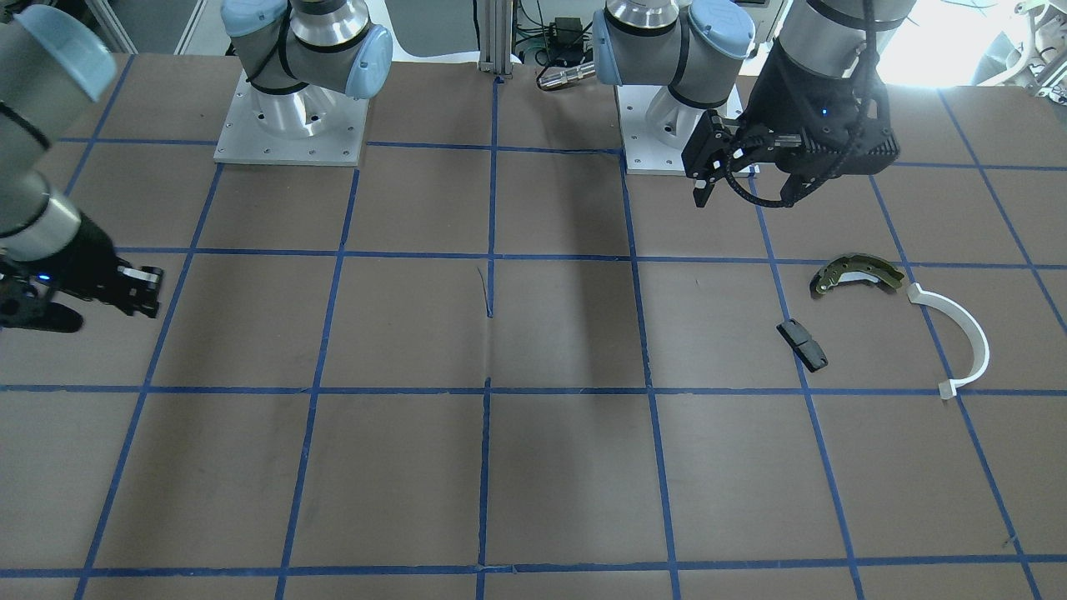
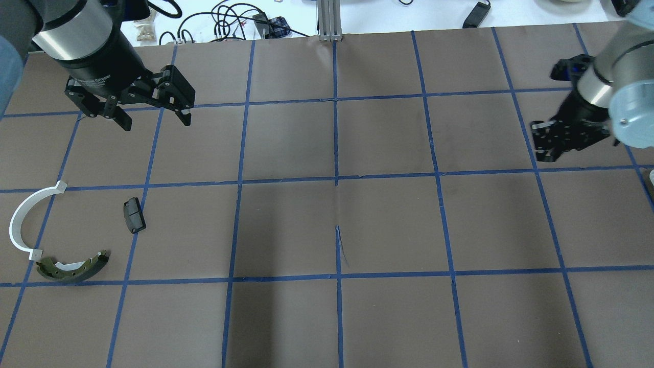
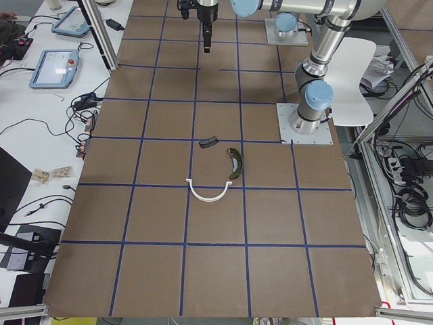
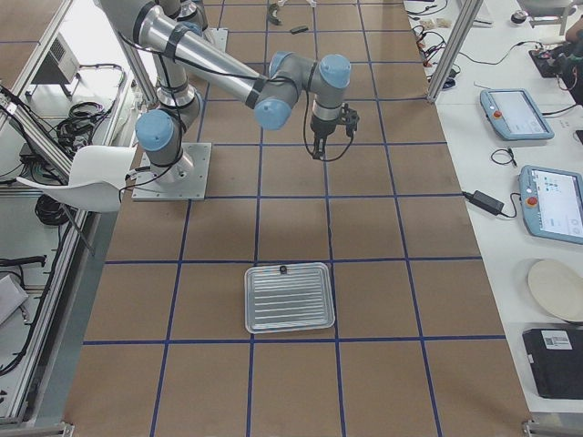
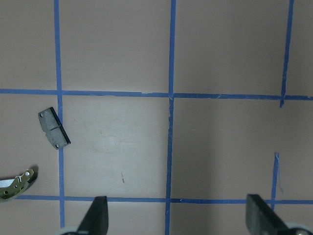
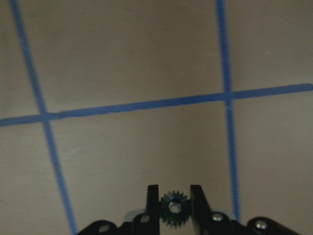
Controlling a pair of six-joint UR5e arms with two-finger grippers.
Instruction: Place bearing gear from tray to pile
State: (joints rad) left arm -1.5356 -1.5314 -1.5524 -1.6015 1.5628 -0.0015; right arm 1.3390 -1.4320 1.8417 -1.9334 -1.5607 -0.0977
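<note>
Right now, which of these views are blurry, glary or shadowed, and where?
Overhead exterior: the right tool looks blurred, and broad soft shadows band the table. Exterior front-facing: glare blows out the top right corner. Right wrist-mounted: dim overall, yet the bearing gear is in sharp focus.

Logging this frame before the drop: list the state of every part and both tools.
right tool, shut on the gear
gear, clamped, above the table
left tool, open, empty
tray, flat on the table
shoe, lying on the table
ring, lying with one end near the shoe
pad, lying apart from both
</note>
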